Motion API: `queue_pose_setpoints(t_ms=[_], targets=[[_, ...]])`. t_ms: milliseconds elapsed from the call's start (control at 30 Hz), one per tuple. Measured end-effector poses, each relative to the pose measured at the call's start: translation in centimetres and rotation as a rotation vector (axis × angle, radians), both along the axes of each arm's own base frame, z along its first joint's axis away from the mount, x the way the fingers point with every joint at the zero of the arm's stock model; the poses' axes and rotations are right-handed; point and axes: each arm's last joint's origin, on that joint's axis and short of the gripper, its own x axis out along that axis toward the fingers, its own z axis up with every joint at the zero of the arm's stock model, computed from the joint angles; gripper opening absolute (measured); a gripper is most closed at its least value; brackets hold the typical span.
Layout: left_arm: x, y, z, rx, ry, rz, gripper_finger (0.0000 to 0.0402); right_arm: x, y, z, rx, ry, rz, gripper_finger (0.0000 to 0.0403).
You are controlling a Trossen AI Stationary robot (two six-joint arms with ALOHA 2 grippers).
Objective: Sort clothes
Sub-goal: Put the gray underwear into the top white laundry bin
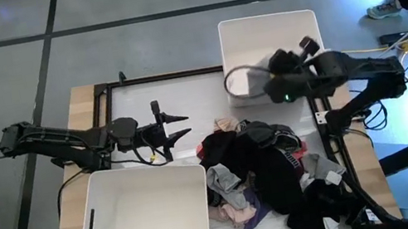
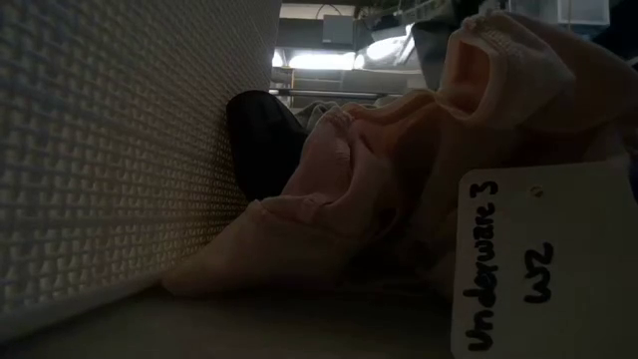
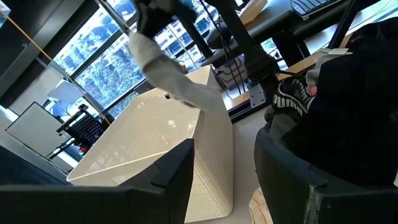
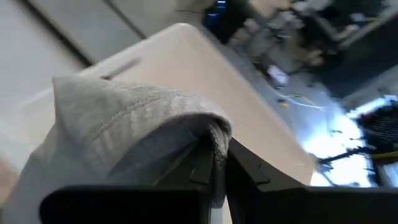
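Between the right gripper's (image 4: pixel 214 163) clamped fingers hangs a grey sock (image 4: pixel 118 137), above the far white bin (image 1: pixel 271 39), ready for dropping; left gripper's (image 1: pixel 177 128) fingers are apart.

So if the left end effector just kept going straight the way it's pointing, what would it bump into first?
Probably the far white bin. The open left end effector points across the table toward the bin's near side; the clothes pile sits off to one side. Depth is hard to judge.
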Motion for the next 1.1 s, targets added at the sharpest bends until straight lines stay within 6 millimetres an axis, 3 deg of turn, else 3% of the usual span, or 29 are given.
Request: queue_pose_setpoints(t_ms=[400,567,867,1100], targets=[[0.0,0.0,0.0,0.0,0.0,0.0,0.0159,-0.2,-6.7,0.5,-0.119,0.097,-0.224,0.0028],[0.0,0.0,0.0,0.001,0.002,0.0,0.0159,-0.4,-9.1,0.3,-0.003,0.026,-0.265,0.0028],[0.0,0.0,0.0,0.001,0.002,0.0,0.0159,-0.1,-11.7,-1.2,0.267,-0.044,-0.256,0.0031],[0.0,0.0,0.0,0.0,0.003,0.0,0.0159,0.6,-11.9,-2.0,0.333,-0.017,-0.233,0.0108]])
